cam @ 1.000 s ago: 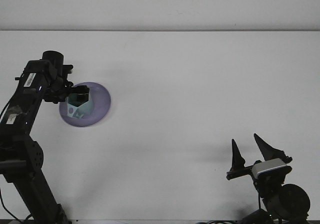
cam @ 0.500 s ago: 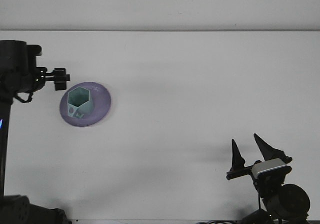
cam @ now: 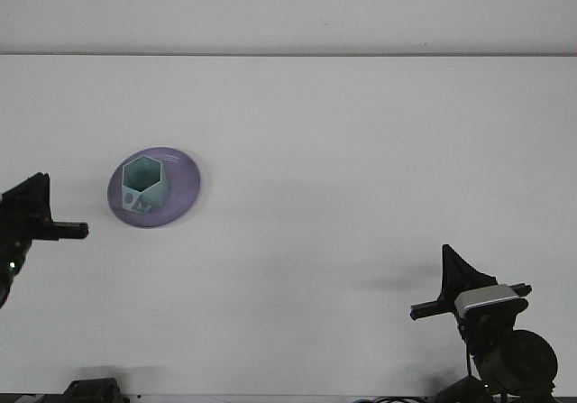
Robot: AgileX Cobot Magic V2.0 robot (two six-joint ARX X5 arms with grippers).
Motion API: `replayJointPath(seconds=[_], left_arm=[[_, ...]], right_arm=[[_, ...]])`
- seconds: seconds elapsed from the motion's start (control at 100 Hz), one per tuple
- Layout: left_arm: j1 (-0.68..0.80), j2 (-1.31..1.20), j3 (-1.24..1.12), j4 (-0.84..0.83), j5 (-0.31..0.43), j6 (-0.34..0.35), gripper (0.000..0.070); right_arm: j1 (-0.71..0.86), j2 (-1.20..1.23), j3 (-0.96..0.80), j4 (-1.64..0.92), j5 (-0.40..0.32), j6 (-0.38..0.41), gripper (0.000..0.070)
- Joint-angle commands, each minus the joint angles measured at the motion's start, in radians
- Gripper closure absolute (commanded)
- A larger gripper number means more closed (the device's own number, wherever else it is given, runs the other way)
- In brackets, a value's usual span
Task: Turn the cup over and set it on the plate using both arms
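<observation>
Teal cup [cam: 142, 181] upright on plate [cam: 182, 187]; both grippers' finger states unclear, left gripper [cam: 41, 215] cropped.

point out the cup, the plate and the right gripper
cup [cam: 143, 181], front view, on the open hexagonal mouth facing up
plate [cam: 185, 187], front view, on the bare purple rim right of the cup
right gripper [cam: 455, 275], front view, on the dark finger showing above the wrist

Mint hexagonal cup [cam: 142, 185] upright, mouth up — centred on purple plate [cam: 183, 187].
</observation>
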Motion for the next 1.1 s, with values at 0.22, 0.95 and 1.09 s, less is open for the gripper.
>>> replayJointPath(seconds=[0.22,0.95,1.09], left_arm=[[-0.001,-0.489,-0.773,0.459,0.003,-0.028,0.0687],[-0.001,-0.684,-0.998,0.522,0.003,-0.198,0.0685],[-0.001,-0.684,-0.998,0.522,0.003,-0.198,0.0685]], right_arm=[[0.0,0.085,0.01,0.047,0.012,-0.023,0.07],[0.0,0.1,0.01,0.108,0.042,-0.092,0.07],[0.0,0.1,0.01,0.108,0.042,-0.092,0.07]])
